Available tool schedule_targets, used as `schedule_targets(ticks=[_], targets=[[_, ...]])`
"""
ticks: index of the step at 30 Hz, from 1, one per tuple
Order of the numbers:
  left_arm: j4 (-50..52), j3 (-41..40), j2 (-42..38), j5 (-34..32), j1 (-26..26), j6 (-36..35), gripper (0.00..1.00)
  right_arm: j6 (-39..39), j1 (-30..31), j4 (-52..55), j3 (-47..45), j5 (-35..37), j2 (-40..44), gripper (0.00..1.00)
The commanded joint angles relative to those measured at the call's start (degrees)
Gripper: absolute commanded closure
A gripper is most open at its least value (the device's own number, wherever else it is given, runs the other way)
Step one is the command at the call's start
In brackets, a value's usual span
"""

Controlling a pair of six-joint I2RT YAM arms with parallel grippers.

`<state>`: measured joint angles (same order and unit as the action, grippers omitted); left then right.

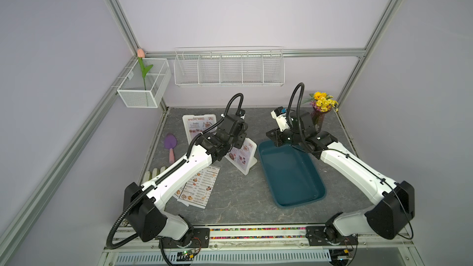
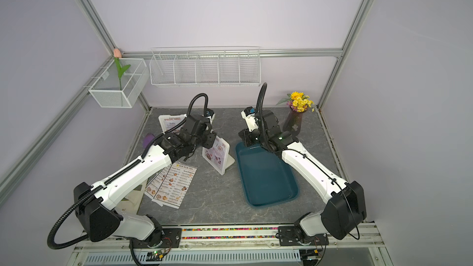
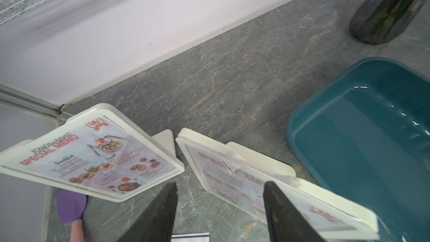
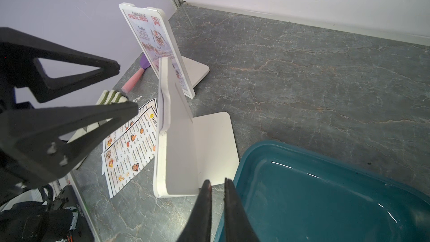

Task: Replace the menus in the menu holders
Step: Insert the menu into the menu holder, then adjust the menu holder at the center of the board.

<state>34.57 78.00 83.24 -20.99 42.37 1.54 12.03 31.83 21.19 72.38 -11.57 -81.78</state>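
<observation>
Two white menu holders stand on the table, each with a red "SPECIAL MENU" sheet inside: one at the back left [image 1: 198, 124] [image 3: 93, 154], one in the middle [image 1: 245, 159] [image 4: 179, 136]. A curl of paper shows at the middle holder's top notch. Two "DIM SUM INN" menus [image 1: 202, 188] [image 4: 130, 150] lie flat, overlapping, at the front left. My left gripper [image 3: 220, 194] [image 4: 126, 88] is open and empty, close to the middle holder's top edge but apart from it. Behind that holder my right gripper [image 4: 216, 182] [image 1: 272, 136] is shut on nothing, over the tray's far corner.
A teal tray [image 1: 289, 175] lies right of the middle holder. A dark vase of yellow flowers [image 1: 318, 116] stands at the back right. A purple spatula [image 1: 170, 147] lies at the left edge. Wire baskets [image 1: 227, 70] hang on the back wall.
</observation>
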Motion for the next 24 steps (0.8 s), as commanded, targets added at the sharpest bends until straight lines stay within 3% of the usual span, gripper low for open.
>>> schedule_targets(ticks=[1, 6, 13, 18, 24], targets=[[-2.0, 2.2, 1.8, -0.8, -2.4, -0.4, 0.39, 0.7, -0.3, -1.0, -1.1, -1.4, 1.5, 0.84], [-4.4, 2.6, 4.3, 2.1, -5.9, -0.9, 0.41, 1.2, -0.3, -1.5, -0.9, -2.6, 1.3, 0.83], [-2.7, 2.9, 5.7, 1.7, -6.2, 0.5, 0.42, -1.5, 0.9, 1.7, 1.5, -6.3, 0.2, 0.78], [-0.1, 5.3, 2.8, -0.8, -6.2, 0.6, 0.38, -4.3, 3.6, 2.2, 1.1, -8.6, 0.5, 0.6], [1.6, 6.1, -1.2, -1.3, -6.2, 0.6, 0.37, -3.6, 6.7, 0.8, 0.9, -5.5, -1.4, 0.45]])
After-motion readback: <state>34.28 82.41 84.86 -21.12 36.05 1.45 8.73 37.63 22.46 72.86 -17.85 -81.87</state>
